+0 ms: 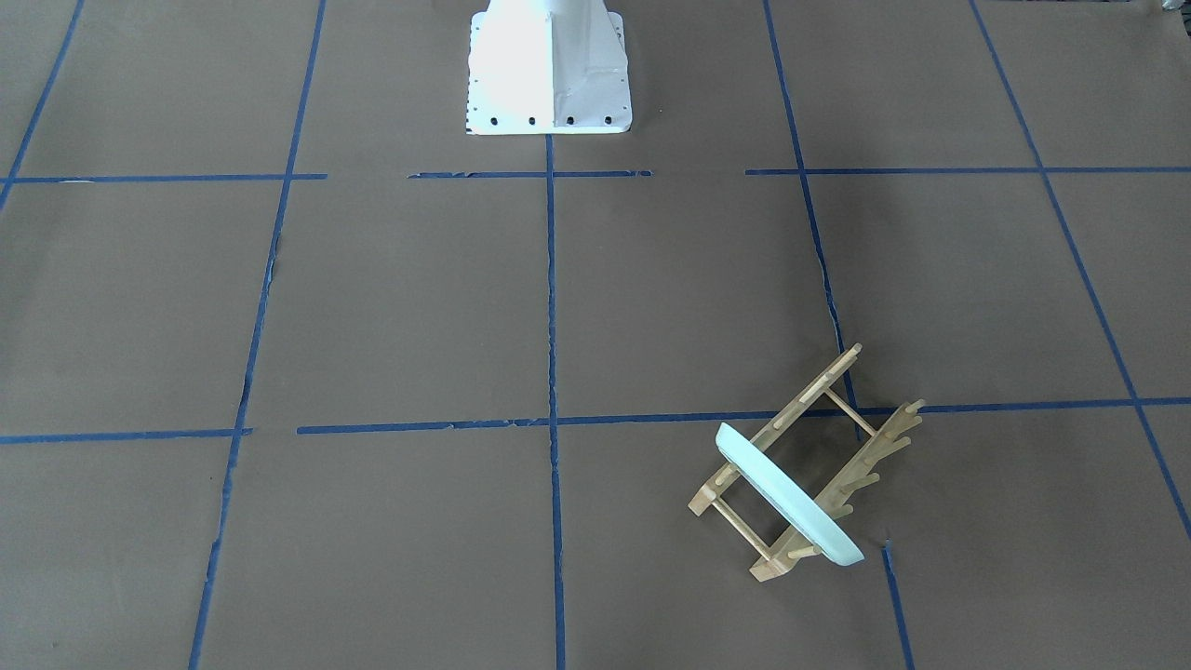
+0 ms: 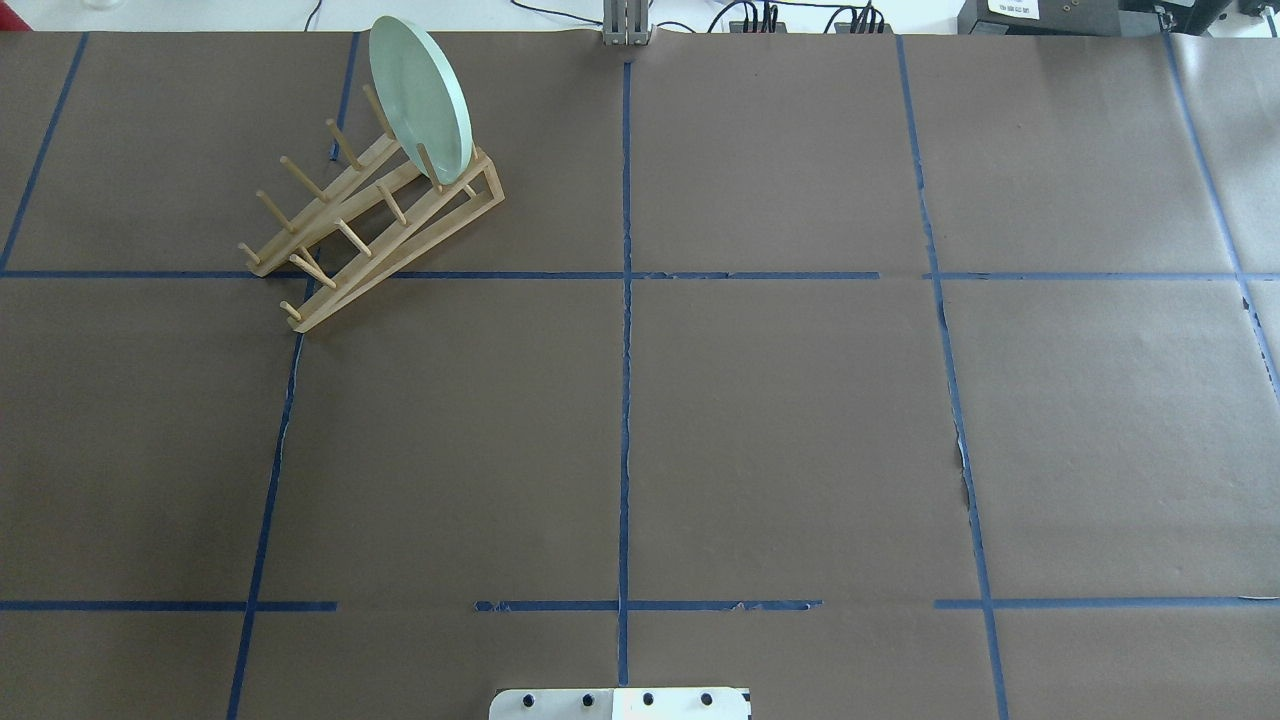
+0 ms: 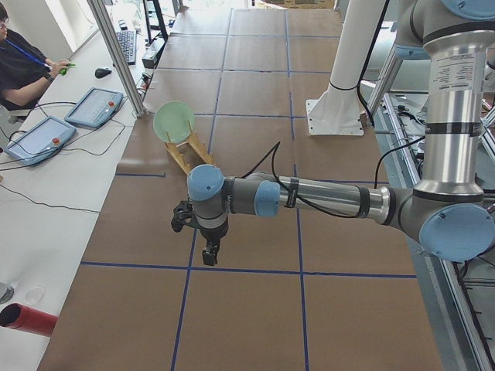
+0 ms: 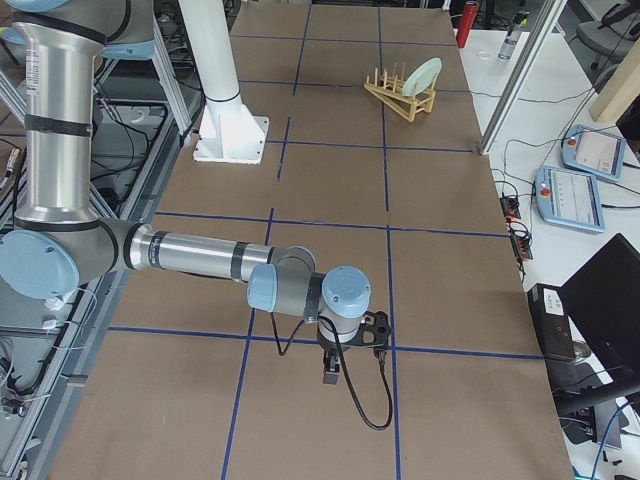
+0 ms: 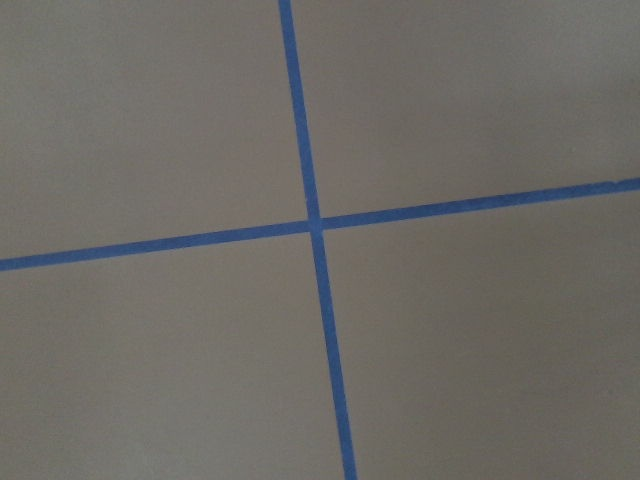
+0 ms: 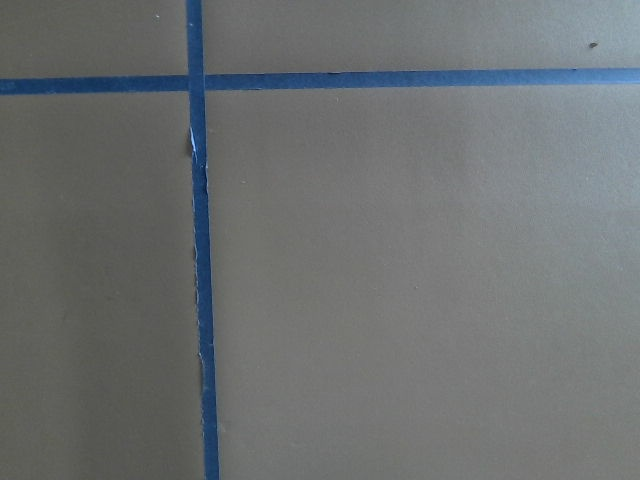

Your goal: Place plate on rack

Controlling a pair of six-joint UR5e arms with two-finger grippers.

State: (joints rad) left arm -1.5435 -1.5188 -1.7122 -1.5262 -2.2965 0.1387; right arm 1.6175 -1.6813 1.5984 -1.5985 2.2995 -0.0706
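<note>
The pale mint-green plate (image 2: 420, 95) stands on edge between the pegs at one end of the light-wood rack (image 2: 480, 200), at the far left of the table. It also shows in the front view, where the plate (image 1: 791, 498) stands in the rack (image 1: 808, 398). My left gripper (image 3: 209, 255) shows only in the left side view, pointing down over bare table well short of the rack (image 3: 186, 154). My right gripper (image 4: 332, 372) shows only in the right side view, far from the plate (image 4: 422, 73). I cannot tell whether either is open or shut. Both wrist views show only table paper.
Brown paper with blue tape lines covers the table. A white post stands at the robot's edge. An operator (image 3: 23, 69) sits beside teach pendants (image 3: 93, 107) on a side desk. A red cylinder (image 3: 31, 319) lies off the table.
</note>
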